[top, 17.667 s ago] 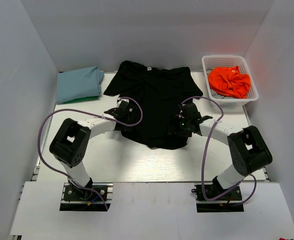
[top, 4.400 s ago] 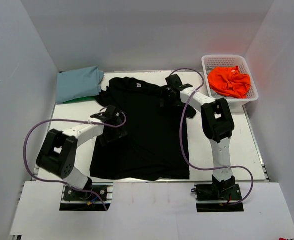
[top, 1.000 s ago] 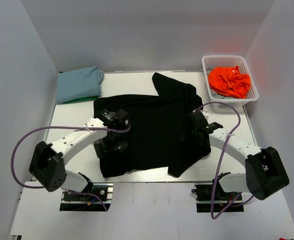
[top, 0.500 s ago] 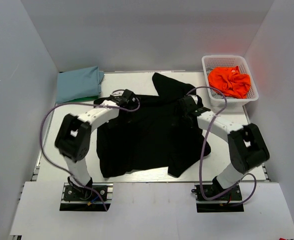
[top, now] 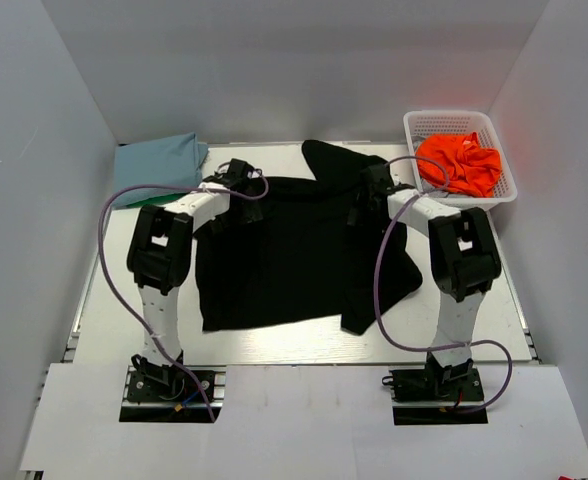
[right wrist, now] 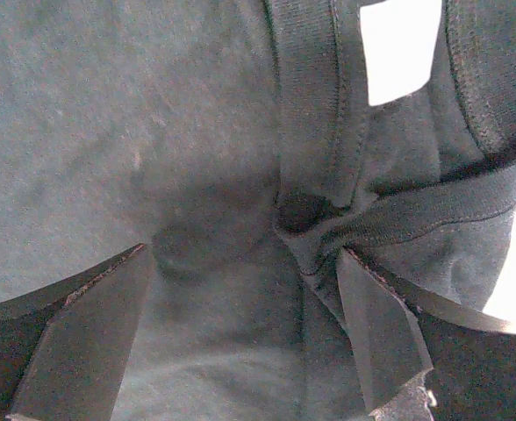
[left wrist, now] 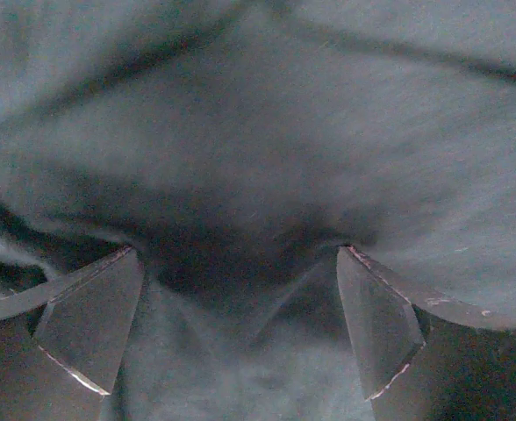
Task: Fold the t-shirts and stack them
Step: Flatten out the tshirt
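Observation:
The black t-shirt (top: 294, 255) lies rumpled across the middle of the table, with one sleeve (top: 334, 160) pointing to the far side. My left gripper (top: 236, 180) hovers open over its far left edge; the left wrist view shows only black cloth under the left gripper (left wrist: 236, 263). My right gripper (top: 374, 188) stands open over the far right part. In the right wrist view the right gripper (right wrist: 240, 263) sits over a ribbed band (right wrist: 315, 105) of the shirt. A folded light blue t-shirt (top: 156, 165) lies at the far left. An orange t-shirt (top: 459, 162) is bunched in the basket.
The white mesh basket (top: 459, 117) stands at the far right corner. White walls close in the table on three sides. Both arms' purple cables (top: 109, 215) loop out beside the black shirt. Bare table (top: 294, 345) shows along the near edge.
Both arms have swung a little toward the far side of the table. The grippers stayed open. The shirt's near right flap has shifted slightly.

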Motion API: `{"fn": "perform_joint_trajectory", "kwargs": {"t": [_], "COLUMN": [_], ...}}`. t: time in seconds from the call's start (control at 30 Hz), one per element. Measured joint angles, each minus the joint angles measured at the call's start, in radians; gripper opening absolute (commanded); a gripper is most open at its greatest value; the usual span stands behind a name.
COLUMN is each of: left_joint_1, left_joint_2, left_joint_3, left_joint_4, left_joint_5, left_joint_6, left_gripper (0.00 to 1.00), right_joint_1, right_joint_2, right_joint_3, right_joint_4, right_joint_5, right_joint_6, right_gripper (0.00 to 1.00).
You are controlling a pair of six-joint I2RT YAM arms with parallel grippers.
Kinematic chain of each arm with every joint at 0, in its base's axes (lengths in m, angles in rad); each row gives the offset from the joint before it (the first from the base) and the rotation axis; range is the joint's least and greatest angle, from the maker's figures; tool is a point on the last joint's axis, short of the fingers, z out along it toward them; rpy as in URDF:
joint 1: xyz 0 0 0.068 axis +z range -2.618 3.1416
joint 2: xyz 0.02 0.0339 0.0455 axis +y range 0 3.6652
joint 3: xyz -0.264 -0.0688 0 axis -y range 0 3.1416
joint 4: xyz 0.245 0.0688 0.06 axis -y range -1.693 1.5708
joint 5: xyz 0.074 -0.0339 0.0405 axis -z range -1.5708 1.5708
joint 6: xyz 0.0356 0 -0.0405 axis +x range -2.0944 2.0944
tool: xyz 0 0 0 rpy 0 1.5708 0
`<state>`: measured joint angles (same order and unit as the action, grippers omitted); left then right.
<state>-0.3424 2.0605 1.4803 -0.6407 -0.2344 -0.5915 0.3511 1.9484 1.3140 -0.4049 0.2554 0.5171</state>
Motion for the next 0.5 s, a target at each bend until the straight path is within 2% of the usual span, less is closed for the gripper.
{"fn": "perform_joint_trajectory", "kwargs": {"t": [0.17,0.23,0.33,0.5], "left_joint_1": [0.018,0.02,0.024,0.015], "left_joint_2": [0.159,0.184,0.161,-0.086], "left_joint_3": [0.245,0.285,0.254,-0.014], "left_joint_4": [0.052,0.075,0.086,0.066], "left_joint_5": [0.034,0.042,0.047,0.033], "left_joint_6": [0.078,0.111,0.14,0.128], "left_gripper": [1.0,1.0,1.0,1.0], "right_joint_1": [-0.031,-0.032,-0.023,0.017], "right_joint_2": [0.131,0.141,0.103,-0.095], "right_joint_3": [0.206,0.246,0.256,0.109], "right_joint_4": [-0.021,-0.023,-0.018,0.039], "right_joint_5": [-0.003,-0.003,-0.012,-0.051], "right_joint_6": [-0.052,-0.083,-0.133,-0.182], "right_gripper": [0.9,0.9,0.9,0.9]}}
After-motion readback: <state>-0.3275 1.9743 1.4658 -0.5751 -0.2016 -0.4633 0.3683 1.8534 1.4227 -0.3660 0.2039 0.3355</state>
